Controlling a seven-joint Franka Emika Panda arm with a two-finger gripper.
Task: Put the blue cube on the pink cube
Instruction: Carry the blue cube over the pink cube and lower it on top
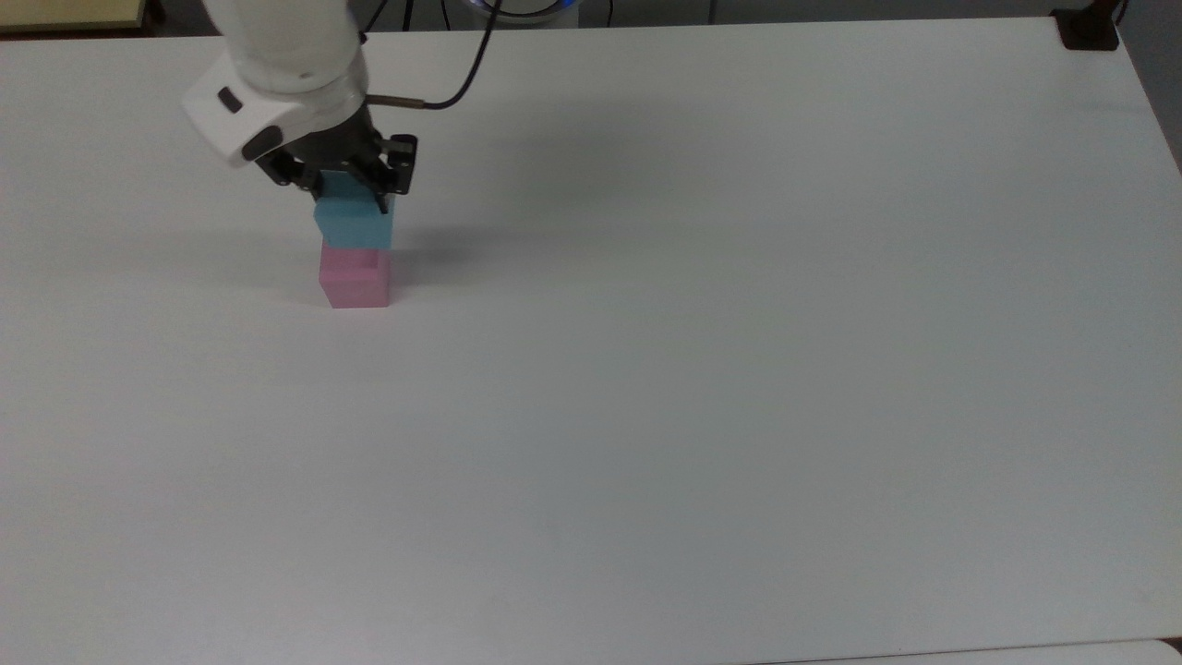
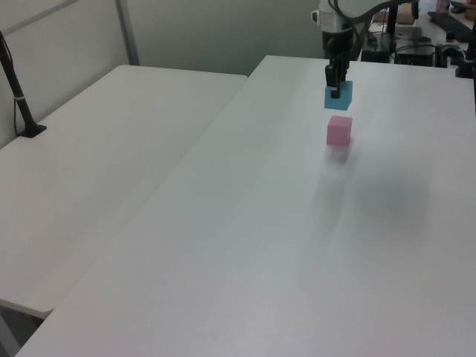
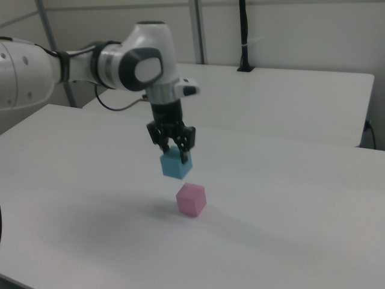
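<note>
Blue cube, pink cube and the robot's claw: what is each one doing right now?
Blue cube: held up in the air, above the pink cube, not touching it.
Pink cube: sitting flat on the white table, nothing on top.
Gripper: shut on the blue cube, pointing down.

White arm reaching out, wrist pointing straight down, tool [image 3: 177, 155] fingers clamped, raised off the surface
</note>
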